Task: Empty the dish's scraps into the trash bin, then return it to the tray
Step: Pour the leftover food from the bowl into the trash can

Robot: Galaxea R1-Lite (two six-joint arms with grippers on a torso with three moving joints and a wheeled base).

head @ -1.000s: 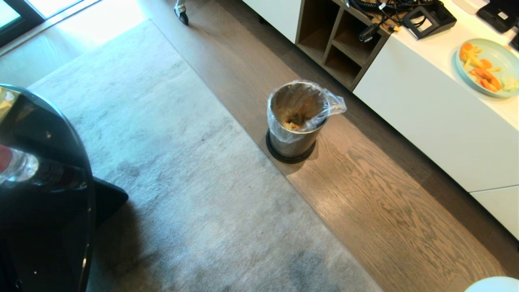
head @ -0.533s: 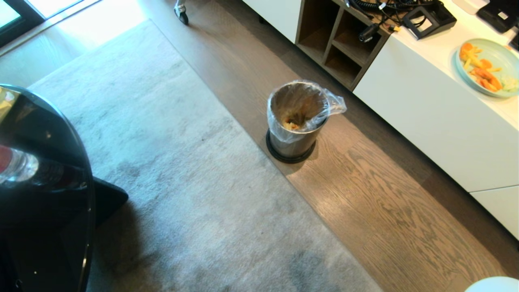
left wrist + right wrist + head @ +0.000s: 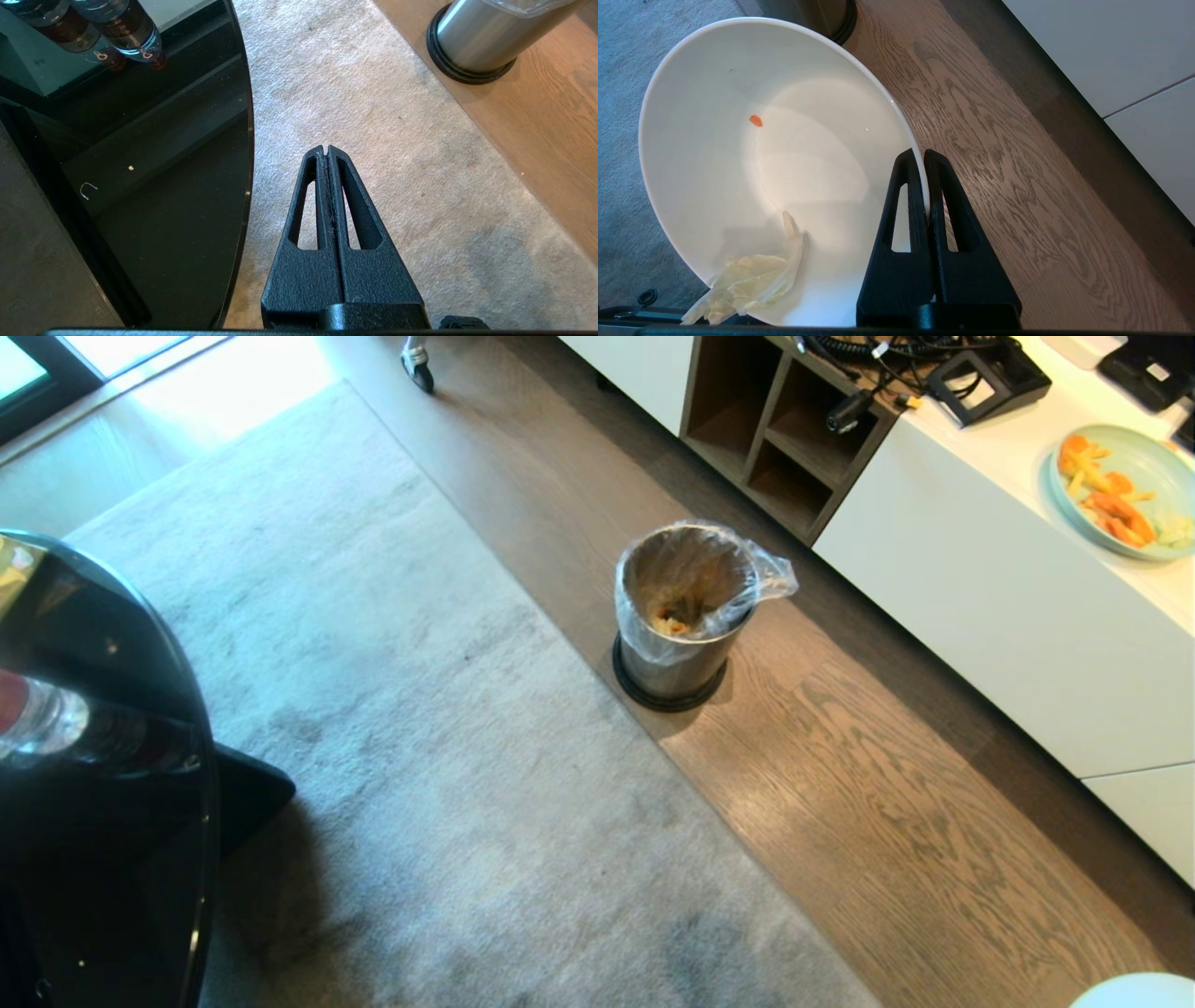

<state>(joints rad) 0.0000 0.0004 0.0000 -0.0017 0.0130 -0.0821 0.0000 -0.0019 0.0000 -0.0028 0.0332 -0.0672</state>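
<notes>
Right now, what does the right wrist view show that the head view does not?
Only the right wrist view shows the right gripper shut on the rim of the deep white dish, with pale leafy scraps and one orange fleck left inside. Only the head view shows the open top of the brushed-steel trash bin, food already in its liner, and the pale blue-green plate on the white cabinet. Both show wooden floor and grey rug.

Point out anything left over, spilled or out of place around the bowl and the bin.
The dish, pinched by its rim in the right gripper, is not clean: a pale cabbage-like leaf clings near its rim and an orange fleck sticks to its wall. The trash bin stands upright with scraps inside; no spill shows on the floor around it.
</notes>
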